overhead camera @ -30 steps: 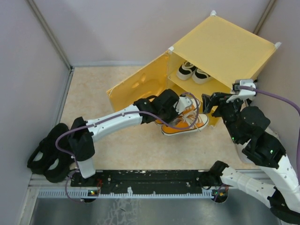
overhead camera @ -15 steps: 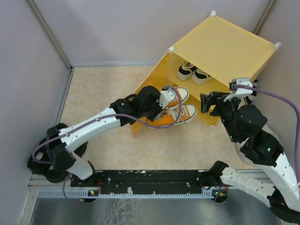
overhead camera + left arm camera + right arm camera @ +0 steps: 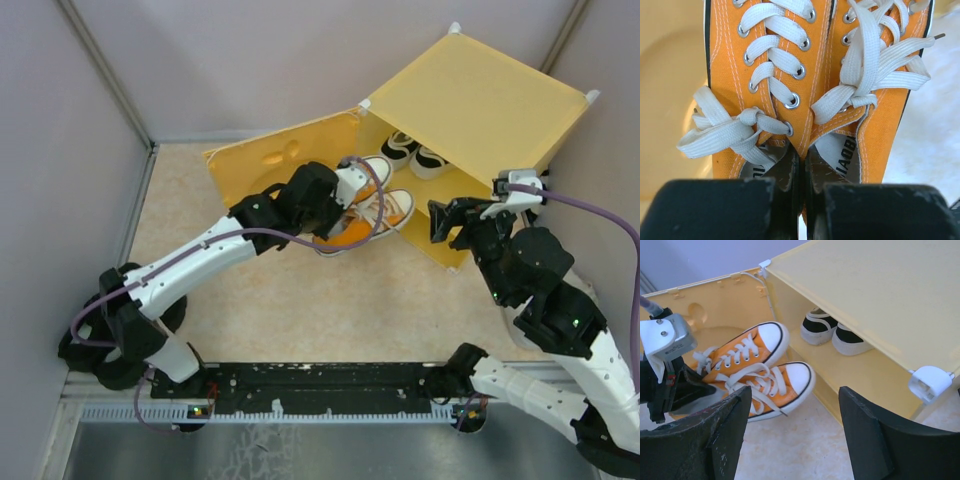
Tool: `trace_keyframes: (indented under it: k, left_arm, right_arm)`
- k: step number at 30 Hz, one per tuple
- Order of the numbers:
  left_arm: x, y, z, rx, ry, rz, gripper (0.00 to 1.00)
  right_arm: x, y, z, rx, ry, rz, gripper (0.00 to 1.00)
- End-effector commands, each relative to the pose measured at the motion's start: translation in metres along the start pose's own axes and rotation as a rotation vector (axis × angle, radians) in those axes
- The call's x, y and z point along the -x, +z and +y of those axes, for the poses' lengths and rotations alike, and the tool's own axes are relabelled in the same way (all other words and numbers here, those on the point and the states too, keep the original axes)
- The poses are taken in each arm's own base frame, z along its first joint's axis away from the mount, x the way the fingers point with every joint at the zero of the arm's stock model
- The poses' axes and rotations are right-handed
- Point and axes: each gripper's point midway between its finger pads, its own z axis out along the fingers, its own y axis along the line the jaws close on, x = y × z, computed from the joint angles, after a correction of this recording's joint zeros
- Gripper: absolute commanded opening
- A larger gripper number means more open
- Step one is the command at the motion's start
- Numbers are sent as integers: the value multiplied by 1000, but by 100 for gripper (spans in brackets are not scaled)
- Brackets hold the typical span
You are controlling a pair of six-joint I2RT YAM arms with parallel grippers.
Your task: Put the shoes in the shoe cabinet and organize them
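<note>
My left gripper (image 3: 802, 200) is shut on the pair of orange shoes (image 3: 810, 60), pinching their inner collars together. In the top view the orange shoes (image 3: 375, 205) point their white toes at the lower opening of the yellow shoe cabinet (image 3: 470, 95), with the left gripper (image 3: 335, 200) behind their heels. A black-and-white pair (image 3: 415, 152) stands on the cabinet's inner shelf. The cabinet door (image 3: 270, 160) hangs swung out to the left. My right gripper (image 3: 450, 222) hovers open by the cabinet's front right corner, holding nothing. In the right wrist view the orange shoes (image 3: 755, 365) lie left of the shelf.
Grey walls close in the beige floor (image 3: 330, 310) on the left, back and right. The open door stands behind the left forearm. A white corner connector (image 3: 930, 382) of the cabinet is close to my right gripper's (image 3: 795, 440) far finger.
The left arm has carried the orange pair up and to the back left. The door has swung further open to the left. The right gripper has barely moved.
</note>
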Motion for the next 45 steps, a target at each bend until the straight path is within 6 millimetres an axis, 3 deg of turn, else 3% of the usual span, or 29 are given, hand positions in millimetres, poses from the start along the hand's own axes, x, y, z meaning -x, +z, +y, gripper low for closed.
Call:
trace_keyframes:
  k: [1, 5, 14, 20, 33, 40, 45]
  left_arm:
    - [116, -35, -53, -198, -37, -353, 0]
    - [133, -24, -73, -263, -55, -356, 0]
    - [159, 23, -83, -229, -94, -354, 0]
    - [194, 31, -78, -183, -150, -444, 0]
    - [225, 64, -113, -319, -270, -527, 0]
    - [249, 74, -117, -323, -326, -638, 0]
    - [255, 81, -127, -368, -348, -678, 1]
  right_arm:
    - [17, -3, 2, 19, 9, -46, 71]
    - [21, -4, 0, 12, -1, -53, 71]
    - [23, -6, -5, -5, -23, -59, 72]
    - [24, -8, -11, -24, -31, -67, 72]
    - [23, -11, -13, -31, -33, -60, 72]
    - [28, -12, -15, -39, -32, -71, 73]
    - [24, -12, -17, -46, -34, -65, 73]
